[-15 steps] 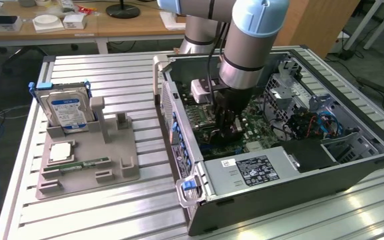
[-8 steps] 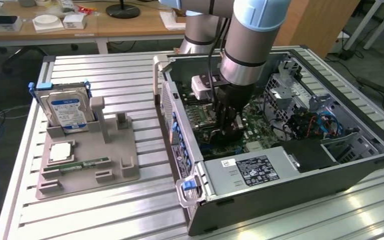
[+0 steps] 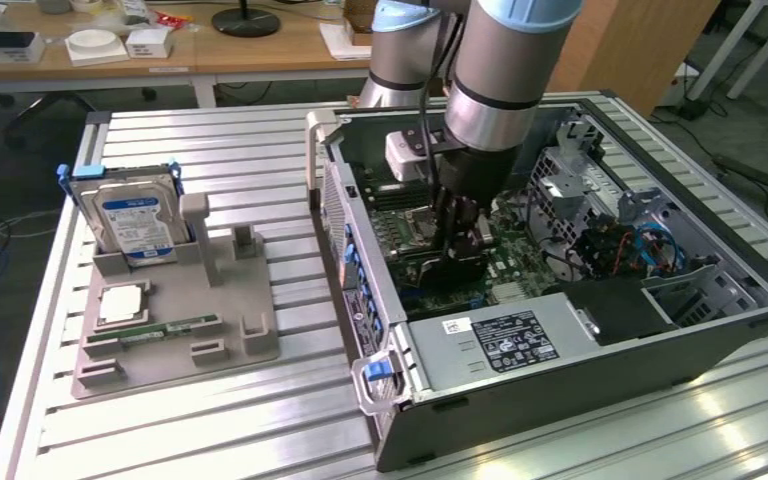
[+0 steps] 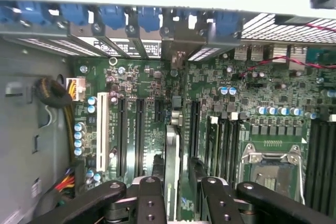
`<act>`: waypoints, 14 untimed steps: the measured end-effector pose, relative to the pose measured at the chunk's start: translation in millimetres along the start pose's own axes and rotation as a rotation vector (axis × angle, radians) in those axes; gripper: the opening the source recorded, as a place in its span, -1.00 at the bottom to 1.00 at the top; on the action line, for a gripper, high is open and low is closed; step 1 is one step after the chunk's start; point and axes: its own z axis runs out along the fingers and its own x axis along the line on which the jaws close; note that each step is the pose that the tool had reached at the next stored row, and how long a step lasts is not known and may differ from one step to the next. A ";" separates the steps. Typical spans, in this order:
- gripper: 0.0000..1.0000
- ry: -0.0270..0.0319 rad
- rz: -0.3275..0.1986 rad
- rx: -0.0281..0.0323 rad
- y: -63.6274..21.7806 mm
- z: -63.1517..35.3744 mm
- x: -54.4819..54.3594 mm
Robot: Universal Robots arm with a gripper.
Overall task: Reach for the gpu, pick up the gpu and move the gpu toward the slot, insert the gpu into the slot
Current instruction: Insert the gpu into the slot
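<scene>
While the open computer case (image 3: 598,330) is lying on the slatted table (image 3: 197,420), I am reaching down inside it over the green motherboard (image 4: 142,98). My gripper (image 4: 177,195) is clamping the gpu (image 4: 172,166), which is standing on edge among the long expansion slots, in the slot (image 4: 140,135).

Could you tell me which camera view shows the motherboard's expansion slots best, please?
The wrist view: the slots run as clear parallel strips across the motherboard. In the exterior view the gripper and case wall hide most of them.
</scene>
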 end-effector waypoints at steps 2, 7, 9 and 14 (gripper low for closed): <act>-0.36 -0.0002 0.000 0.0006 0.1 0.0 0.0; -0.73 -0.0001 0.000 0.0005 0.1 -0.1 0.0; -0.80 -0.0001 0.000 0.0005 0.1 -0.1 0.0; -0.80 -0.0001 0.000 0.0005 0.1 -0.1 0.0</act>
